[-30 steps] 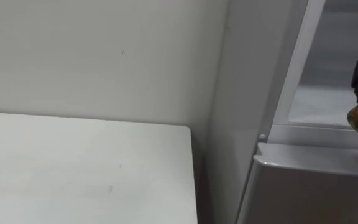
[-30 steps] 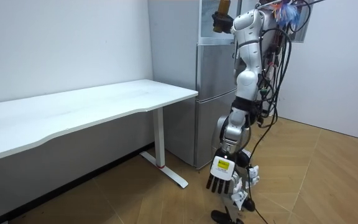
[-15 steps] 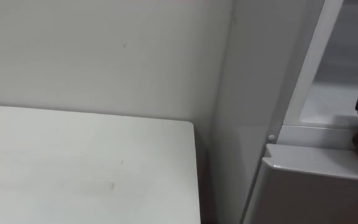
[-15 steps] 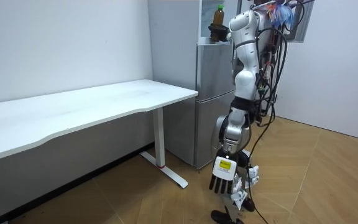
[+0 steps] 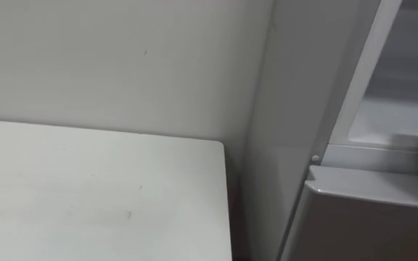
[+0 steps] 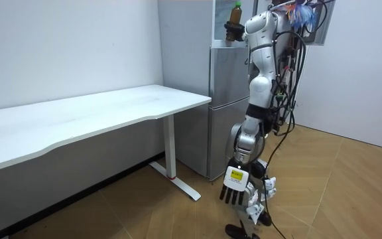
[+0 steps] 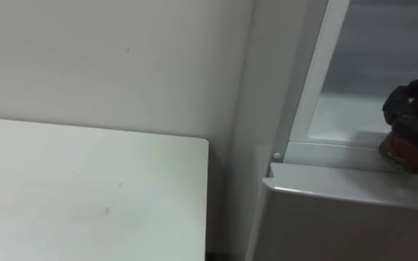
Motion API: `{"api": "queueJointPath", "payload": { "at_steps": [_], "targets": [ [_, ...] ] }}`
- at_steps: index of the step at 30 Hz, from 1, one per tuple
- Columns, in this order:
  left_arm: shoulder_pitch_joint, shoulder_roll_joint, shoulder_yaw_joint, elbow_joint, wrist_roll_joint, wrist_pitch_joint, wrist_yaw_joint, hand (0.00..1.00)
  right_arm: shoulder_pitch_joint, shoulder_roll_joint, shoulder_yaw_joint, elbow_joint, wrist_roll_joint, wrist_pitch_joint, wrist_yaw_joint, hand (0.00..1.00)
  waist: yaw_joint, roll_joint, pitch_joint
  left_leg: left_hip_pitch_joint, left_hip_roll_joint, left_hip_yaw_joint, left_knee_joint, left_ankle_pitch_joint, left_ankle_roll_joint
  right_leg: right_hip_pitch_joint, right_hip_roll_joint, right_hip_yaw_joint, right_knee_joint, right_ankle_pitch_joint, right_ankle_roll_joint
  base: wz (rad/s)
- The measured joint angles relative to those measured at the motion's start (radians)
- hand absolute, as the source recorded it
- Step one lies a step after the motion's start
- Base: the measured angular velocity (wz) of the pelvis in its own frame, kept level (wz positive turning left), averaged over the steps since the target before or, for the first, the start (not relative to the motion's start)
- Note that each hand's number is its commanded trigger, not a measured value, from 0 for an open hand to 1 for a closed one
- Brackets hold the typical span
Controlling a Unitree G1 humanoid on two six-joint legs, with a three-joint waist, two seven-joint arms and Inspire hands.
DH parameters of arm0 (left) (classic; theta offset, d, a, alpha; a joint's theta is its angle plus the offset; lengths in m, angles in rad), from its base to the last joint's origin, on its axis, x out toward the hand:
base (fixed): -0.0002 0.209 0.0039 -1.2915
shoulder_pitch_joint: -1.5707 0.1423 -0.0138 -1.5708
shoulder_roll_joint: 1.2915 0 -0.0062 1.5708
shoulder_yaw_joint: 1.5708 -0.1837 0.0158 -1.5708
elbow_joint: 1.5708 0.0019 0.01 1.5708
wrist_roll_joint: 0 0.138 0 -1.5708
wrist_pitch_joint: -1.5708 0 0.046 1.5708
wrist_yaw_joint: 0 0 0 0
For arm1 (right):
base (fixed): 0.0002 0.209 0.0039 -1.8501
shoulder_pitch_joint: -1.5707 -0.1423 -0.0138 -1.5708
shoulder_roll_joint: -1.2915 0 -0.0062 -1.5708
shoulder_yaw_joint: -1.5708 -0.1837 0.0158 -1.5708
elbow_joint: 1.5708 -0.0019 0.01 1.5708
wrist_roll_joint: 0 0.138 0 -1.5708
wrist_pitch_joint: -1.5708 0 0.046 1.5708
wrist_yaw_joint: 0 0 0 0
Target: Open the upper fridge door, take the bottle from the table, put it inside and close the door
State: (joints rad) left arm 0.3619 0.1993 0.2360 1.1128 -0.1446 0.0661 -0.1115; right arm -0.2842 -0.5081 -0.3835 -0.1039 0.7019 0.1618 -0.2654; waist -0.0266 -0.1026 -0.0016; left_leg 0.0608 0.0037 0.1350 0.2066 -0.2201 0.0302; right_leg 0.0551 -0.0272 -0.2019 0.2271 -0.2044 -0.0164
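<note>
1 bottle, upright at the sill of the open upper fridge, your right hand clenched round its base. 1 white table alongside. Room view adds your left hand: hanging low, fingers straight, empty.

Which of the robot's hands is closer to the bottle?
Right. The right hand is curled round the bottle at the upper fridge; the left hand hangs far below, near the floor.
</note>
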Motion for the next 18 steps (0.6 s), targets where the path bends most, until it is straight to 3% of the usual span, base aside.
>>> {"api": "queueJointPath", "payload": {
  "at_steps": [5, 9, 18],
  "targets": [
    [0.0, 0.002, 0.0, 0.005, 0.001, 0.0, 0.014, 0.0, -0.08, -0.023, 0.0, 0.022, -0.001, 0.001, -0.045, 1.0, -0.004, 0.001, -0.0005, -0.002, 0.0, -0.001, 0.0, 0.0, 0.0, 0.001, -0.001, -0.006, 0.002, 0.0, 0.0, 0.0],
    [0.0, 0.004, -0.001, 0.005, 0.001, 0.0, 0.018, 0.0, -0.09, -0.047, 0.001, 0.022, -0.001, 0.001, -0.053, 1.0, -0.002, 0.001, -0.0003, -0.005, 0.0, -0.004, 0.0, 0.0, 0.0, 0.003, -0.004, -0.023, 0.001, 0.0, 0.0, 0.05],
    [0.0, 0.005, -0.005, -0.001, -0.001, 0.017, 0.021, 0.0, -0.091, -0.048, 0.018, 0.051, 0.005, 0.002, -0.051, 1.0, -0.003, 0.002, 0.0, -0.01, 0.0, -0.005, 0.0, 0.0, 0.0, 0.006, -0.006, -0.025, -0.005, 0.0, 0.0, 0.0]
  ]
}}
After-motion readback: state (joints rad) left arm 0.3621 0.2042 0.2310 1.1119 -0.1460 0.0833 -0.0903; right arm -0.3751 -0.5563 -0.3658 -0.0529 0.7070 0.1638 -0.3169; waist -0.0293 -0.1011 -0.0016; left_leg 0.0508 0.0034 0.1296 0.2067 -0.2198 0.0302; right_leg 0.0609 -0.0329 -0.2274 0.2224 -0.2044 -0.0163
